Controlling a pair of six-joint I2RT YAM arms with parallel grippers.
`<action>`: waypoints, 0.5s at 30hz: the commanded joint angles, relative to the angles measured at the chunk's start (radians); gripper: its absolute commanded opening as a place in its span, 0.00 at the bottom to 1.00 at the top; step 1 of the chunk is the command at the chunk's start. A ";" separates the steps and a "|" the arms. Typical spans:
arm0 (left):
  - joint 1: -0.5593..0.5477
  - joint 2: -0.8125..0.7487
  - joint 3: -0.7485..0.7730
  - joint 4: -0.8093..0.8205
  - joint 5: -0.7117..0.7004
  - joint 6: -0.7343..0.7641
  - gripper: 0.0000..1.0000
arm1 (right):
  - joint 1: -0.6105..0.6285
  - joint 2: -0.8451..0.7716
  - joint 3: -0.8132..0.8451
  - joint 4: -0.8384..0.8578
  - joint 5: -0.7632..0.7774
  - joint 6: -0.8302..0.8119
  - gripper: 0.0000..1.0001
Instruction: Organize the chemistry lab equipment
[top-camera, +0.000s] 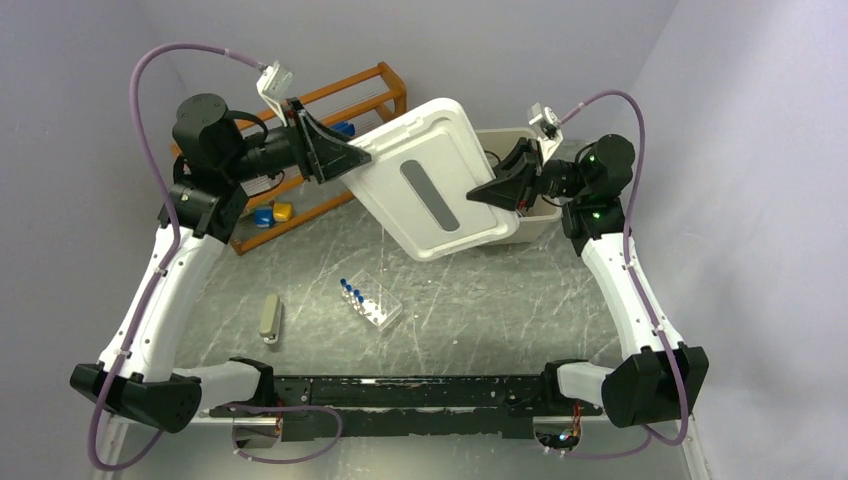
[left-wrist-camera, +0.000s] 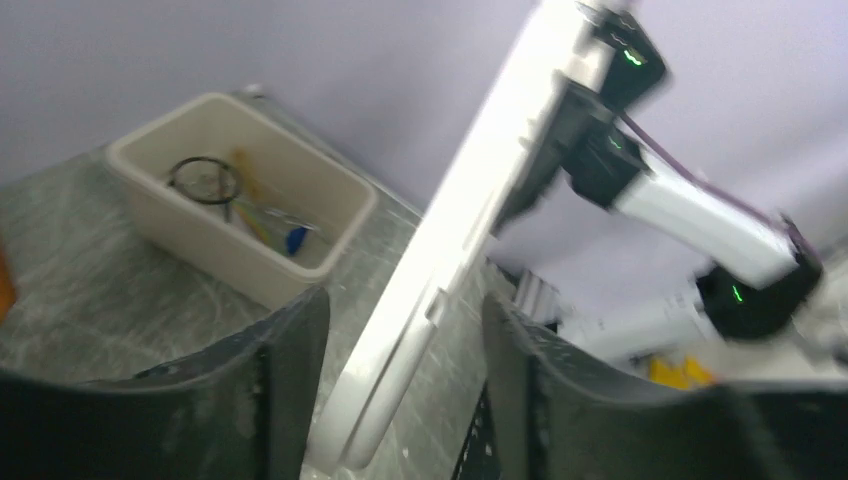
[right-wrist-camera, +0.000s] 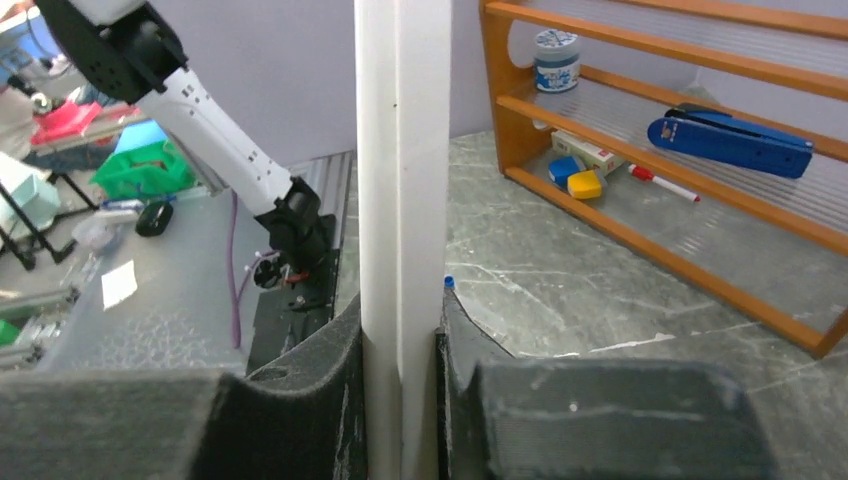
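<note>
A white bin lid hangs tilted in the air over the table's back middle. My right gripper is shut on its right edge; the right wrist view shows the lid pinched edge-on between the pads. My left gripper is open and straddles the lid's left edge, with gaps on both sides. The beige bin holds the black wire ring stand and other small items. The clear tube rack with blue-capped tubes stands on the table's middle.
A wooden shelf stands at the back left, with the blue stapler and small blocks on it. A beige oblong bar lies left of the rack. The bin sits partly hidden behind the lid at back right.
</note>
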 joint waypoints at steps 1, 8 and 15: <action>0.005 0.024 0.053 -0.097 -0.358 0.012 0.72 | 0.003 0.005 0.023 -0.028 0.162 0.012 0.00; 0.006 0.062 0.083 -0.139 -0.642 0.041 0.96 | -0.038 0.024 0.013 -0.145 0.364 0.090 0.00; 0.006 0.090 0.017 -0.108 -0.623 0.085 0.97 | -0.093 0.041 -0.045 -0.190 0.630 0.242 0.00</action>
